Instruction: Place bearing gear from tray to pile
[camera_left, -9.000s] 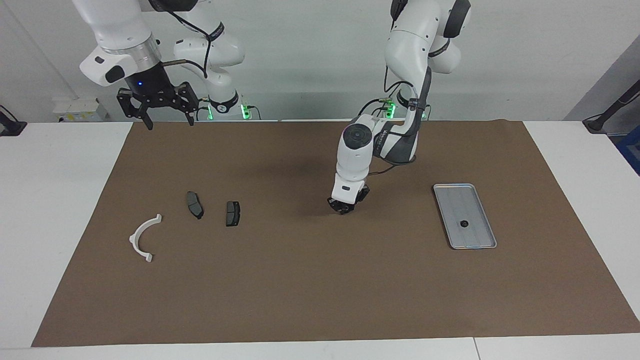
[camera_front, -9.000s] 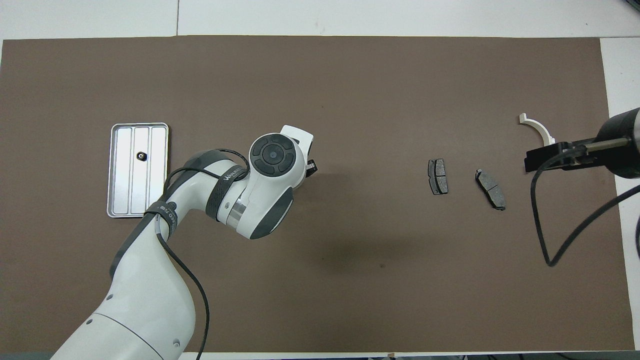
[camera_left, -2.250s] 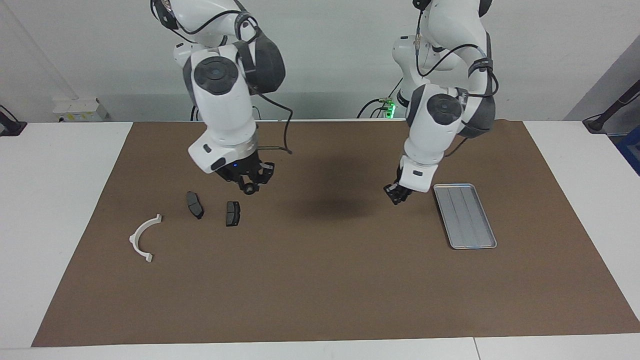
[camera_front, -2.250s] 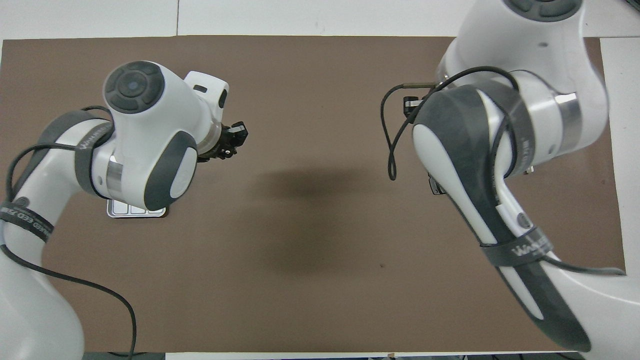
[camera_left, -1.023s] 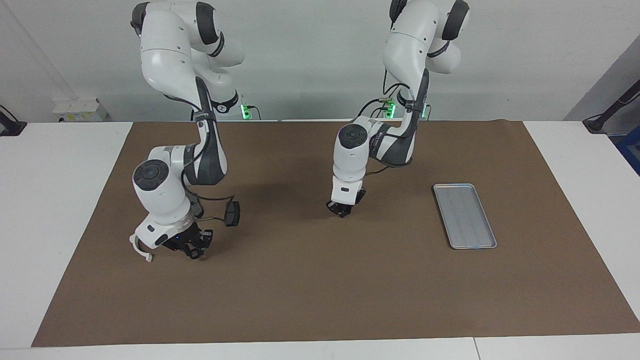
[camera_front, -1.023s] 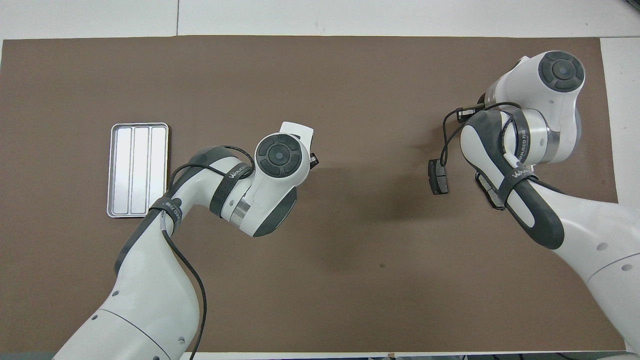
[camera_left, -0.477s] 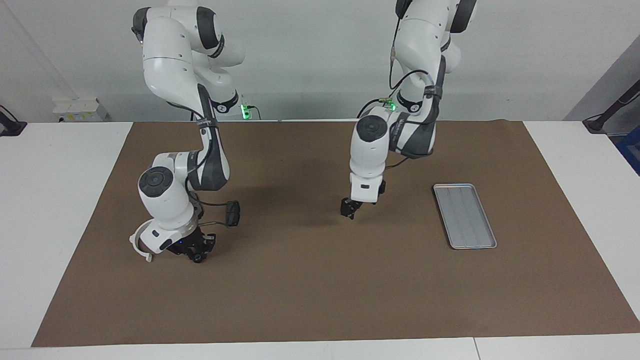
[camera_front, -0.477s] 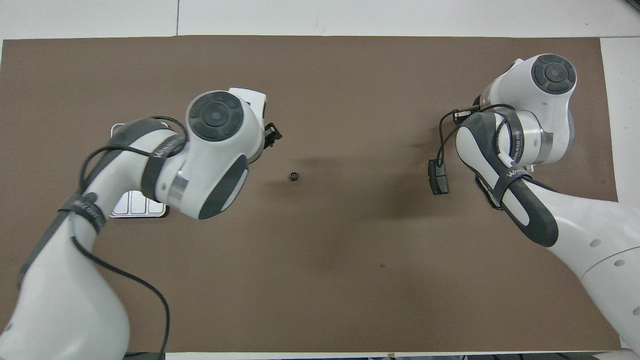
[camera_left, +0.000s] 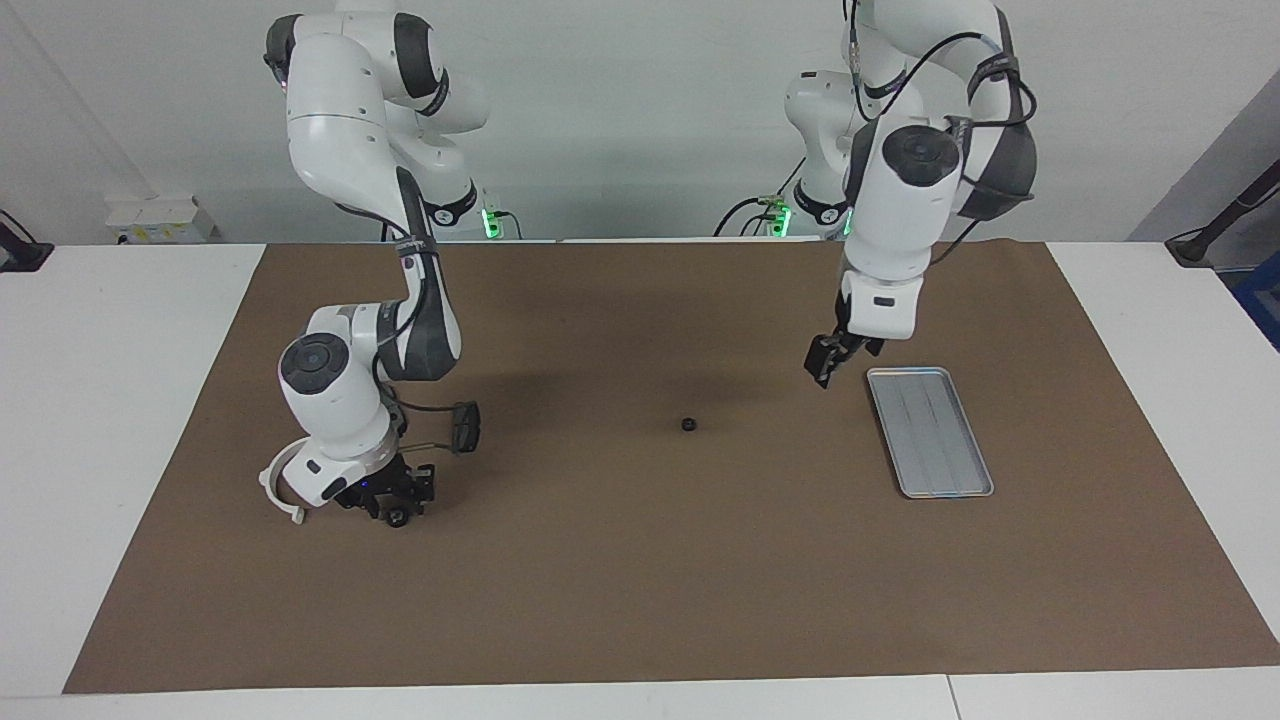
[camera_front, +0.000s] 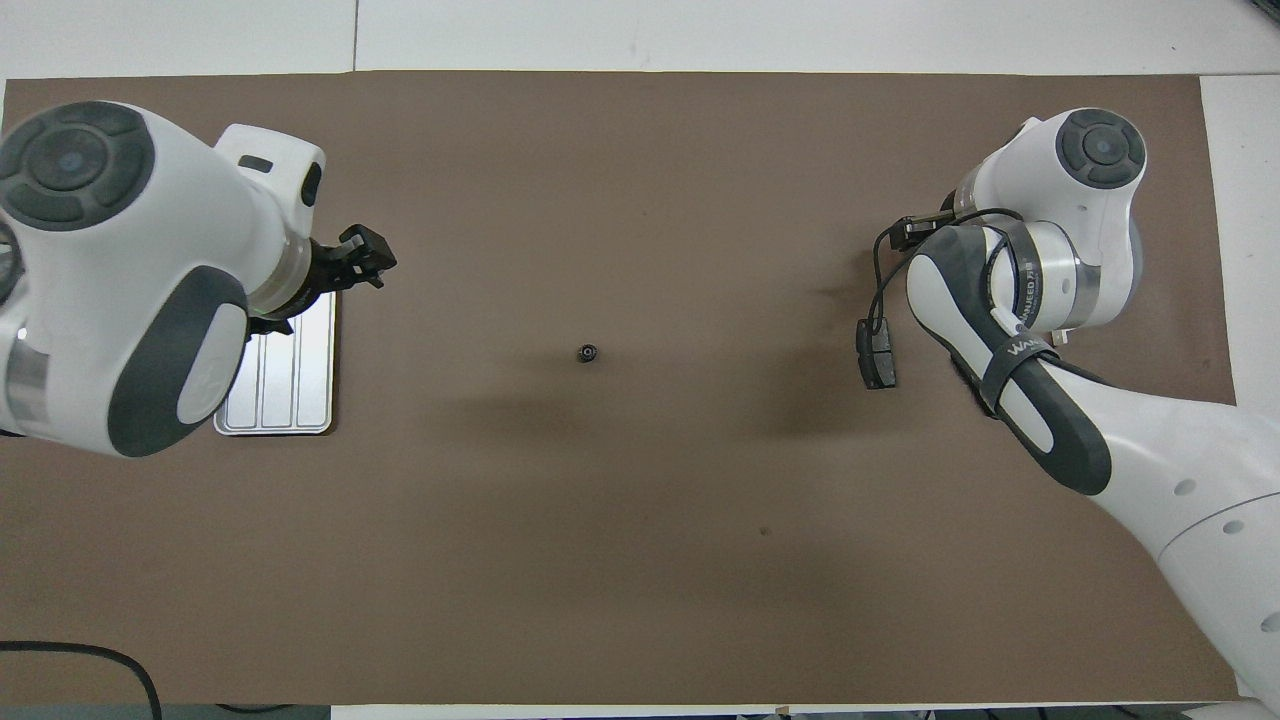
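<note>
Now bearing gear (camera_left: 688, 424) alone mid-mat, well apart from left claw (camera_left: 824, 365), open, empty, beside tray (camera_left: 929, 431)

bearing gear (camera_front: 587, 353) on mat (camera_front: 640, 560), tray (camera_front: 300, 385) well apart

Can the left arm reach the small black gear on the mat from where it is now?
Probably yes. The bearing gear lies alone on bare mat mid-table, with nothing around it. The left gripper hangs beside the tray, the gear's side of it. The right gripper is down at the pile, out of the way.
</note>
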